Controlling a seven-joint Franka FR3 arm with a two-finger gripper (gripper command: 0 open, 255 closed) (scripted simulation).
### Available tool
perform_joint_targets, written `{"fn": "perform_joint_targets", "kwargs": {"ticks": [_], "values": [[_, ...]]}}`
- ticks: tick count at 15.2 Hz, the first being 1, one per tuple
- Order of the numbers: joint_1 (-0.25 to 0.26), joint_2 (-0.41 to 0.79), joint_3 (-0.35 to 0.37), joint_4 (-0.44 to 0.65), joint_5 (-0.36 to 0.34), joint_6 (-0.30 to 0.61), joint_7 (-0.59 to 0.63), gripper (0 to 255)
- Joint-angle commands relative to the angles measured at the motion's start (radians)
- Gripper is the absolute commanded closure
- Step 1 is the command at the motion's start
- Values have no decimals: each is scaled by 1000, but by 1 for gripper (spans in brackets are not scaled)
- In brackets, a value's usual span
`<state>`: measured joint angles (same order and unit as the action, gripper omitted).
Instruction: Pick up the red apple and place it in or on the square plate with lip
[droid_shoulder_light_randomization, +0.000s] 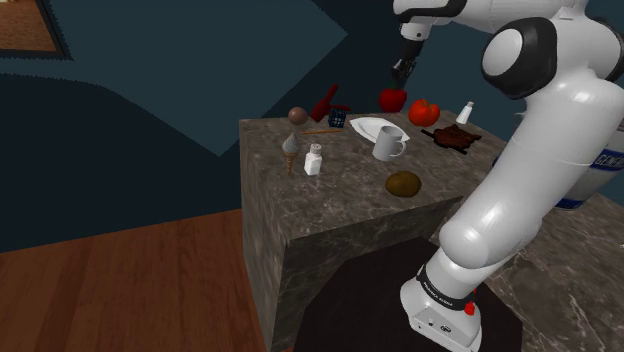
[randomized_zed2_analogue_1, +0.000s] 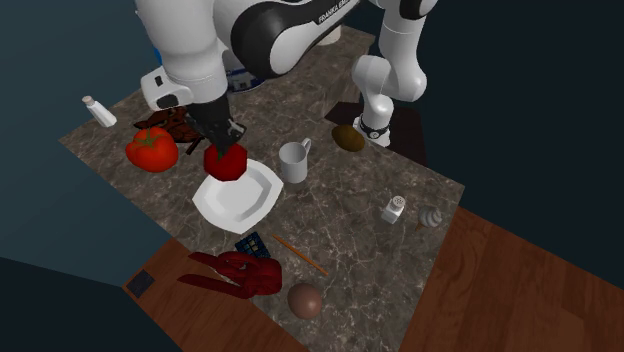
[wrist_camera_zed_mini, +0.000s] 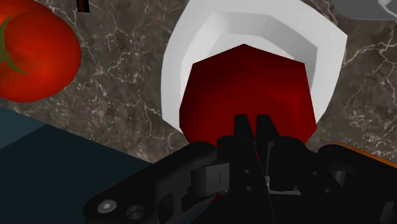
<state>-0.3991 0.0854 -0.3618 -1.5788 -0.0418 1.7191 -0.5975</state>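
Nearest in the shoulder view, the white arm (droid_shoulder_light_randomization: 510, 200) went up from its stand (droid_shoulder_light_randomization: 440, 310), which stood beside a stone-patterned worktop (droid_shoulder_light_randomization: 330, 215). Near the front edge of the worktop lay a brown lump (droid_shoulder_light_randomization: 403, 183). A little behind it stood a mug (droid_shoulder_light_randomization: 388, 145). Toward that view's left were a shaker (droid_shoulder_light_randomization: 313, 160) and a cone-shaped thing (droid_shoulder_light_randomization: 291, 148).

Just behind the mug lay the white plate (randomized_zed2_analogue_1: 250, 205), flat on the worktop. The hand (randomized_zed2_analogue_1: 226, 143) pointed down over the plate. Its fingers (wrist_camera_zed_mini: 245, 130) stood close together and gripped the top of the dark red apple (randomized_zed2_analogue_1: 226, 165). The apple hung over the plate, above the part of it nearer to the tomato, and seemed not to touch it. In the wrist view the rim of the plate showed around the apple on the far side.

Beyond the plate, a tomato (droid_shoulder_light_randomization: 424, 111) sat on the worktop, apart from the apple. Near it lay a dark brown thing (droid_shoulder_light_randomization: 455, 137), and behind that stood a second shaker (droid_shoulder_light_randomization: 465, 112).

At the far edge, toward the shoulder view's left, were a thin stick (randomized_zed2_analogue_1: 300, 255), a small dark box (randomized_zed2_analogue_1: 250, 245), a red clawed thing (randomized_zed2_analogue_1: 240, 272) and a brown ball (randomized_zed2_analogue_1: 306, 300). Below the worktop there was a wooden floor (droid_shoulder_light_randomization: 120, 290).
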Motion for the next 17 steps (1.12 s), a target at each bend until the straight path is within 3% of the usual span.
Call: {"fn": "perform_joint_targets", "kwargs": {"ticks": [1,17], "values": [[0,-4,0,-29,-1,27,0,255],[1,-1,1,-241,-3,241,12,255]]}}
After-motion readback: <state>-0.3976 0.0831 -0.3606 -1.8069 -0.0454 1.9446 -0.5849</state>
